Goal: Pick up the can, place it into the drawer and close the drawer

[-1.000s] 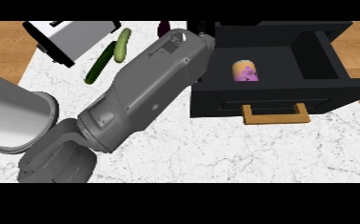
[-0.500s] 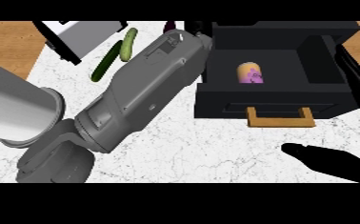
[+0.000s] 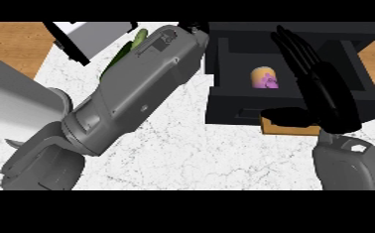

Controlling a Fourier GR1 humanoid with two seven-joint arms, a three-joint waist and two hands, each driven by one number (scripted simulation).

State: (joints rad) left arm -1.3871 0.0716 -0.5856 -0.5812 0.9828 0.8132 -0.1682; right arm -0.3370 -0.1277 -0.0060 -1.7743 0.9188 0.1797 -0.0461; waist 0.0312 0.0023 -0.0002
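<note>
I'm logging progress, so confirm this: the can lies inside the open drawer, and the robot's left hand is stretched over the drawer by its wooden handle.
One thing is wrong: the head view shows the right hand, not the left, over the open drawer by its wooden handle. The can does lie inside.

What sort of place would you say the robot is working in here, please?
Most likely a kitchen counter: a white marble-patterned worktop edged by wood, an open black drawer with a wooden handle holding a can, and a green cucumber-like vegetable lying behind the left forearm.
</note>
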